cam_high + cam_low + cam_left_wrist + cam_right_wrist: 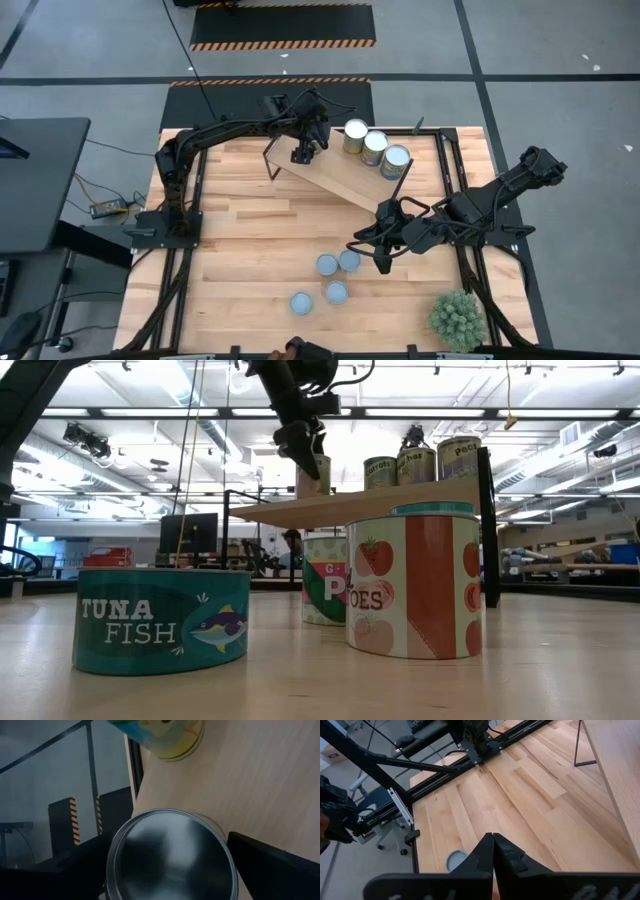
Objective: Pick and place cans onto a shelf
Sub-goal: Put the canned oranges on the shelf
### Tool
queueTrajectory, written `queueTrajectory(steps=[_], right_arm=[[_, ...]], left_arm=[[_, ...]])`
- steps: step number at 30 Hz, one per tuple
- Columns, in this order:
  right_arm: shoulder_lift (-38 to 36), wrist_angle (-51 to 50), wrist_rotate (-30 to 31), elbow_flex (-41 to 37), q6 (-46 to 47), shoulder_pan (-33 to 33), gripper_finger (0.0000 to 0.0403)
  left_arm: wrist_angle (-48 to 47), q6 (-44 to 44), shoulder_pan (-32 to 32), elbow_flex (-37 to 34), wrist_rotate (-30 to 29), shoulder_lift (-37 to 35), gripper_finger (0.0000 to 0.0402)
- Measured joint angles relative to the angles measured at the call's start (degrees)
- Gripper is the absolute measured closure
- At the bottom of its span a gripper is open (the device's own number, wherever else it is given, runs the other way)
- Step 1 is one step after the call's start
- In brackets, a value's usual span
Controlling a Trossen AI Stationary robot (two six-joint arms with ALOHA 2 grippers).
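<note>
The shelf (pixel 345 178) stands askew at the table's far middle, with three cans (pixel 375 147) in a row on its far right end; they also show in the low view (pixel 417 463). My left gripper (pixel 305 152) is at the shelf's far left end, open around a silvery-topped can (pixel 172 857), which also shows in the low view (pixel 316 477). Several blue-grey-topped cans (pixel 336 277) stand on the table near its front. My right gripper (pixel 385 258) is shut and empty, just right of them, over the table. My left gripper has the silvery-topped can between its two fingers (pixel 82 862), one on each side of the round wall, just below the rim (pixel 111 851). The fingers come from above, pointing down. The can is upright, its base at the shelf board (pixel 260 780).
A spiky green potted plant (pixel 458 318) stands at the table's near right corner. The shelf's thin dark legs (pixel 577 745) stand on the tabletop. Bare planks (pixel 240 240) lie left of the table's cans. In the low view the tuna can (pixel 160 620) and the tomato can (pixel 415 585) stand nearest.
</note>
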Motion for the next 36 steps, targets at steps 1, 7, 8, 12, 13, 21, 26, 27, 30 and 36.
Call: queueTrajectory(steps=[1, 7, 8, 12, 13, 21, 26, 27, 30, 36], right_arm=[[0.0, 0.0, 0.0, 0.0, -0.2, 0.0, 0.0394], [0.0, 0.0, 0.0, 0.0, -0.7, 0.0, 0.0394], [0.0, 0.0, 0.0, 0.0, -0.7, 0.0, 0.0394], [0.0, 0.0, 0.0, 0.0, -0.6, 0.0, 0.0394], [0.0, 0.0, 0.0, 0.0, -0.5, 0.0, 0.0394], [0.0, 1.2, 0.0, 0.0, -0.5, 0.0, 0.0394], [0.0, 1.4, 0.0, 0.0, -0.5, 0.0, 0.0394], [0.0, 1.4, 0.0, 0.0, -0.5, 0.0, 0.0394], [0.0, 2.1, 0.4, 0.0, -0.5, 0.0, 0.0394], [0.0, 2.2, 1.0, 0.0, -0.5, 0.0, 0.0394]], left_arm=[[0.0, 0.0, -0.1, 0.0, 0.1, 0.0, 0.0012], [0.5, -0.6, -0.3, 0.0, -0.1, 0.0, 0.0012], [0.7, -0.6, -0.5, 0.0, -0.6, 0.0, 0.0012], [0.4, -0.4, -0.8, 0.0, -0.8, 0.0, 0.0012], [0.2, -0.4, -0.8, 0.1, -0.6, 0.0, 0.0012], [-0.2, -1.7, -1.5, 1.5, 3.6, -0.1, 0.0012], [-0.6, -1.8, -1.3, 2.6, 4.2, -0.1, 0.0012], [-0.6, -1.8, -1.3, 2.7, 4.2, -0.1, 0.0012], [-1.7, -1.8, -1.3, 2.6, 4.2, -0.1, 0.0012], [-1.5, -2.3, -1.3, 2.7, 4.2, -0.1, 0.0012]])
